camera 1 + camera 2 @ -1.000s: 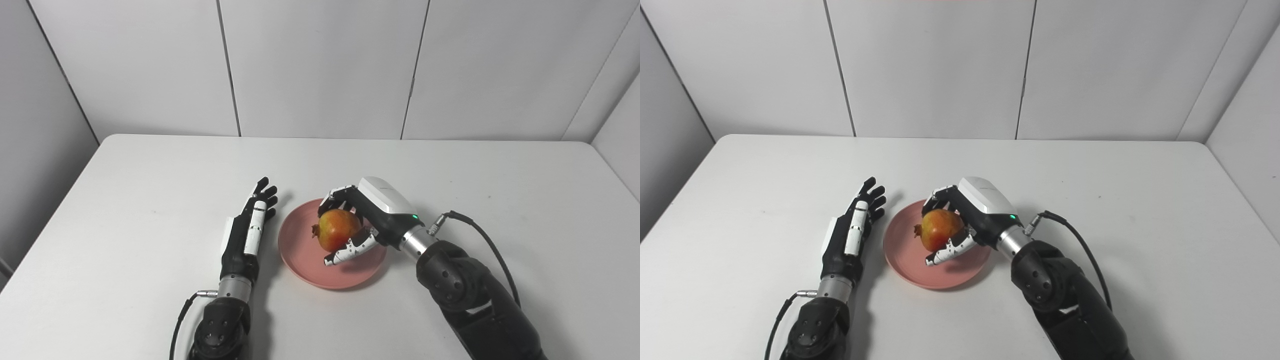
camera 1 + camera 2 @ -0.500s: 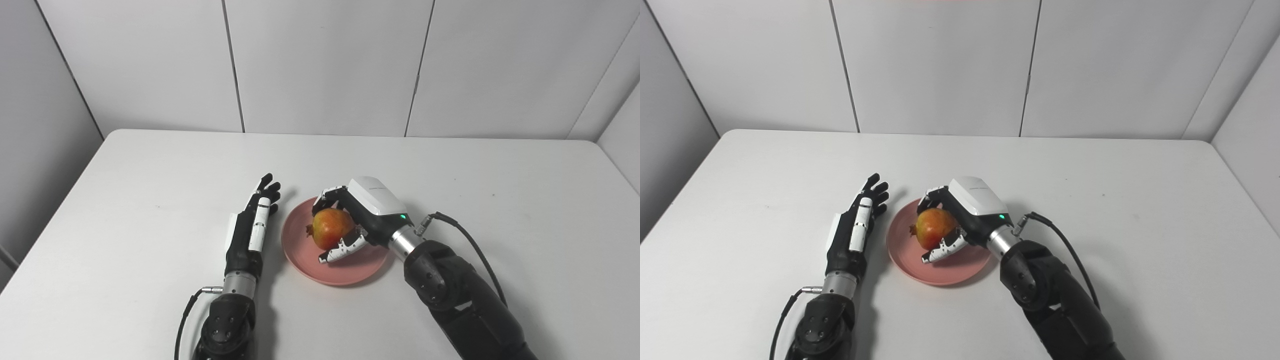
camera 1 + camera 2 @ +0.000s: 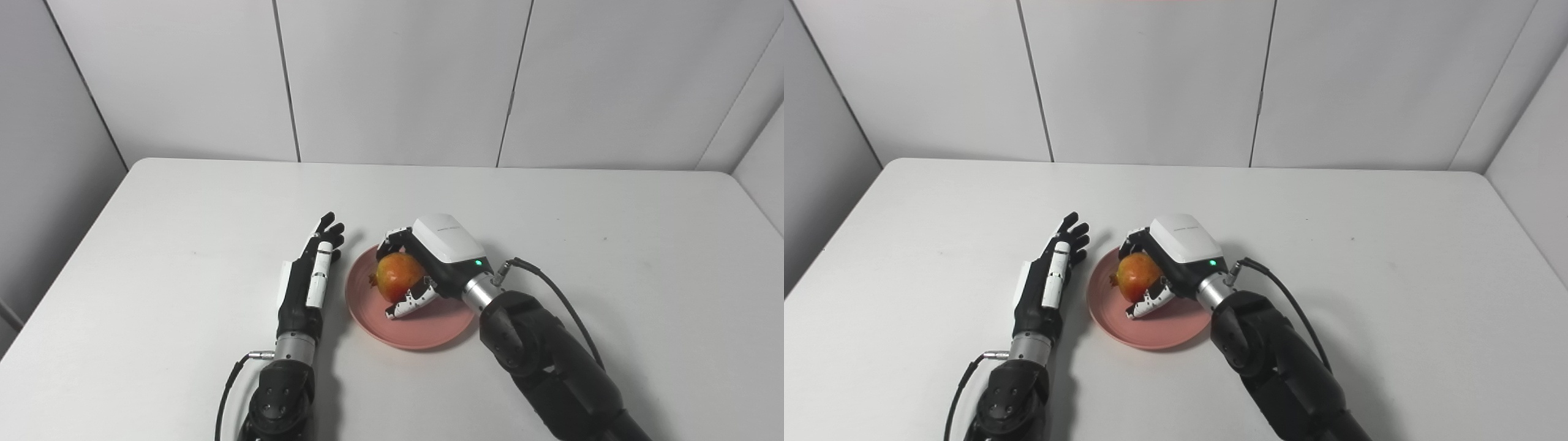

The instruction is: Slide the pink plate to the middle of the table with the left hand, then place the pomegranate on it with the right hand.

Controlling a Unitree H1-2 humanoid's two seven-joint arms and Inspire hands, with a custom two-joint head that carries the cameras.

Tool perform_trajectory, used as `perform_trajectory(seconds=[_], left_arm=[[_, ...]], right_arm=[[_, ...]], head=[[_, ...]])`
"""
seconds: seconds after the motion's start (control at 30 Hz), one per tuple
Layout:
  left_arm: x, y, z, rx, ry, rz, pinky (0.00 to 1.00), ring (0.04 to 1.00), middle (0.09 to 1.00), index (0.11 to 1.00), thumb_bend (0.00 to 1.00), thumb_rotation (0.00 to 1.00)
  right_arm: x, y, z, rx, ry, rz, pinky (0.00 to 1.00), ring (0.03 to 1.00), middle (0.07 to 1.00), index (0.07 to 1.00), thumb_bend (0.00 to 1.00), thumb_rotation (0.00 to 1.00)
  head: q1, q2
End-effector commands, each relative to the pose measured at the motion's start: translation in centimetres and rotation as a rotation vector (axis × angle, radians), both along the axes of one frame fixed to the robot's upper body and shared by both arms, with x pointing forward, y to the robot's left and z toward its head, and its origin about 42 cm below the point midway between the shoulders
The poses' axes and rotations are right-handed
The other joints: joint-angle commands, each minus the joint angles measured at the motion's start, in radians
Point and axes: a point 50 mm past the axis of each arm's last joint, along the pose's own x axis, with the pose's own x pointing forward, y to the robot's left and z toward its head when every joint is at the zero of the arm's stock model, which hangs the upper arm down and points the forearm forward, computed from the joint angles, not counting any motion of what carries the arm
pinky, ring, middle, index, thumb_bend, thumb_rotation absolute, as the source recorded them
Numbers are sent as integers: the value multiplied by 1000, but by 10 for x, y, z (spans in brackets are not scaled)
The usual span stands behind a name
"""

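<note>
Pink plate point(image 3: 429, 324) is lying near the middle of the white table point(image 3: 184, 202), slightly toward the near edge. The pomegranate point(image 3: 397, 277) is being held over the plate's far-left part, red and yellow skin showing, its crown pointing left. Whether the fruit's underside is touching the plate cannot be told; the contact is hidden by the fingers.

The right hand point(image 3: 429, 263) is being wrapped around the pomegranate: fingers point(image 3: 392, 237) are curled over the far side, the thumb point(image 3: 409, 302) is pressed along the near side. The white back of the hand is facing up, a green light is glowing near the wrist. A black cable point(image 3: 563, 306) is looping from that wrist down along the forearm.

The left hand point(image 3: 309, 275) is being held on its side on the table just beside the plate's left rim, apart from it by a narrow strip of table. Its fingers point(image 3: 329, 228) are stretched straight toward the far wall and slightly spread; nothing is being held. A thin cable point(image 3: 228, 386) is trailing from the left wrist toward the near edge.

Grey panelled walls point(image 3: 398, 79) are standing behind the table.
</note>
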Motion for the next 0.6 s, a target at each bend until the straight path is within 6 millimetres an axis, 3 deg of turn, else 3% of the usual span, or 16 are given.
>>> perform_trajectory(seconds=[0.0,0.17,0.23,0.33,0.37,0.57], left_arm=[[1,-9,0,-13,2,-10,894,893,891,886,355,1000],[1,-8,0,-11,0,-15,900,896,891,888,358,1000],[0,-8,0,-11,0,-18,898,897,891,888,360,1000],[0,-7,0,-10,-1,-24,897,902,895,892,365,1000],[0,-7,1,-11,0,-24,898,903,896,893,367,1000],[-1,-8,2,-4,-8,-27,900,906,900,894,355,1000]], right_arm=[[6,6,22,15,-92,47,227,320,430,490,511,130],[1,1,26,-20,-67,52,244,340,461,493,517,144],[-2,0,29,-50,-52,55,262,364,488,642,682,213],[-6,-3,35,-77,-38,61,413,547,658,740,806,324],[-8,-4,37,-82,-35,63,525,658,745,770,843,354],[-15,-10,44,-135,31,74,751,828,863,861,892,461]], head=[[1,1],[-3,1],[-4,1],[-8,1],[-8,1],[-10,2]])
